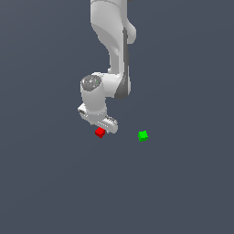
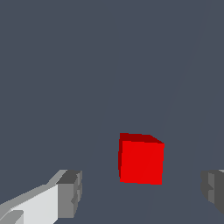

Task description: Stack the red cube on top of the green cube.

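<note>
The red cube [image 1: 100,132] lies on the grey floor, partly under my gripper [image 1: 104,129] in the exterior view. In the wrist view the red cube [image 2: 141,159] sits between my two fingertips, with gaps on both sides, about as close to one fingertip [image 2: 213,189] as to the other [image 2: 70,192]. My gripper [image 2: 142,191] is open and holds nothing. The green cube [image 1: 143,135] lies on the floor, apart from the red cube, toward the exterior view's right. It is out of the wrist view.
The white arm [image 1: 112,55] comes down from the top of the exterior view. The plain grey floor [image 1: 183,192] spreads all around both cubes.
</note>
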Action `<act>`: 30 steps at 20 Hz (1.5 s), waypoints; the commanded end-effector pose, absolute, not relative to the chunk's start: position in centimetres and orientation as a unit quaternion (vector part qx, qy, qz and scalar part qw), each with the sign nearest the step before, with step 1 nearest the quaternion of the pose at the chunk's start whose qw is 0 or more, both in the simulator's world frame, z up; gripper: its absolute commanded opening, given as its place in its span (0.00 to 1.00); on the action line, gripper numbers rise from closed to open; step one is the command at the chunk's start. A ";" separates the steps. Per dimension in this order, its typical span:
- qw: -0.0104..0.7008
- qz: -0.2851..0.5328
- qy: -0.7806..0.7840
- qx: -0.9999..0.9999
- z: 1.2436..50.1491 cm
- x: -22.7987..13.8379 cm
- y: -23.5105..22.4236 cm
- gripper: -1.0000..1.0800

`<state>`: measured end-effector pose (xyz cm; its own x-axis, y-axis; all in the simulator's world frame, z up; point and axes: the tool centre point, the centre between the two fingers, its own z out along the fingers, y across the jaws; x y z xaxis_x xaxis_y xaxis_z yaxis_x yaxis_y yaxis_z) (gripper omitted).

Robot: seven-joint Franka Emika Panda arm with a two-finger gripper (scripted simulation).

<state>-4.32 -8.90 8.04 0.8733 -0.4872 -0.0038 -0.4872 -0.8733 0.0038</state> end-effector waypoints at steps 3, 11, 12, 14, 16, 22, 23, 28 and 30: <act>0.001 0.000 -0.280 0.960 7.2 -4.9 -9.5 0.96; 0.001 -0.001 -0.282 0.960 6.6 -5.0 -9.6 0.96; 0.001 -0.001 -0.282 0.960 6.3 -5.0 -9.6 0.96; 0.000 0.000 -0.282 0.959 5.5 -5.0 -9.6 0.96; 0.000 0.000 -0.283 0.959 4.4 -5.1 -9.6 0.96; 0.000 0.000 -0.284 0.959 2.2 -5.1 -9.6 0.96; 0.000 0.000 -0.284 0.959 2.1 -5.1 -9.6 0.96; 0.000 0.000 -0.284 0.959 2.0 -5.0 -9.6 0.00; 0.000 0.000 -0.284 0.959 2.0 -5.0 -9.6 0.00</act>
